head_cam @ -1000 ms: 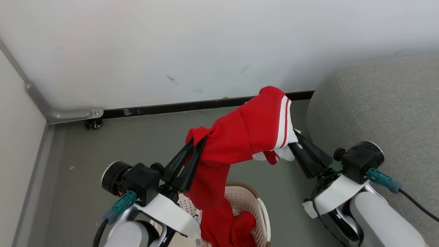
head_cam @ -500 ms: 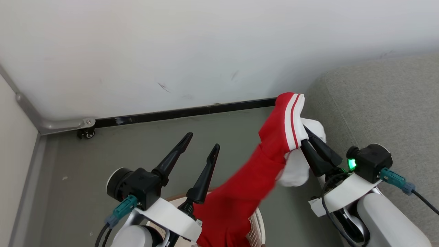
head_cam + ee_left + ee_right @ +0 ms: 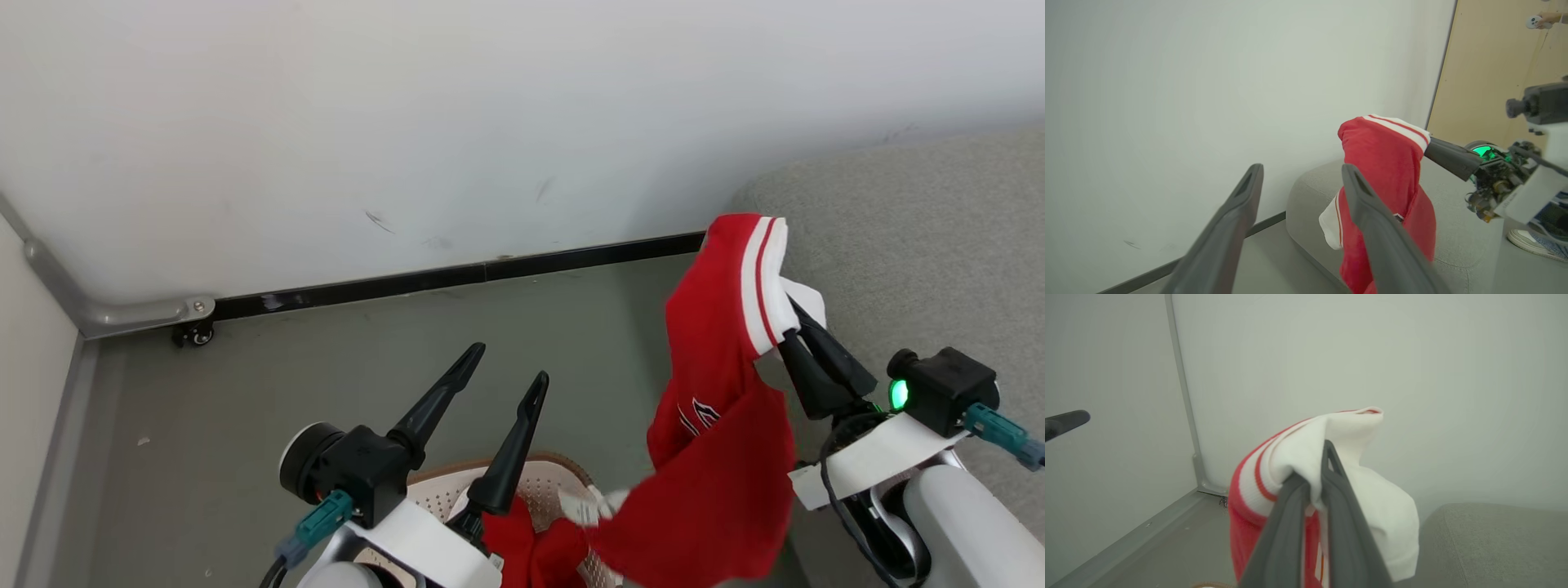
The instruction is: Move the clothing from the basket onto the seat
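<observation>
Holding red clothing, the cream basket

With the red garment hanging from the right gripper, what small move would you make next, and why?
Probably carry the right gripper farther over the seat before opening: it is shut on the clothing, which hangs mostly beside the seat, above floor and basket.

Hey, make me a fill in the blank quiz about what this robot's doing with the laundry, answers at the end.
The claw shut on the hanging striped garment is the robot's ____ one.
The left claw is ____ and holds nothing.
The clothing lying in the basket is ____ in colour.
The light on the wrist holding the garment glows ____.
Answers: right, open, red, green.
</observation>
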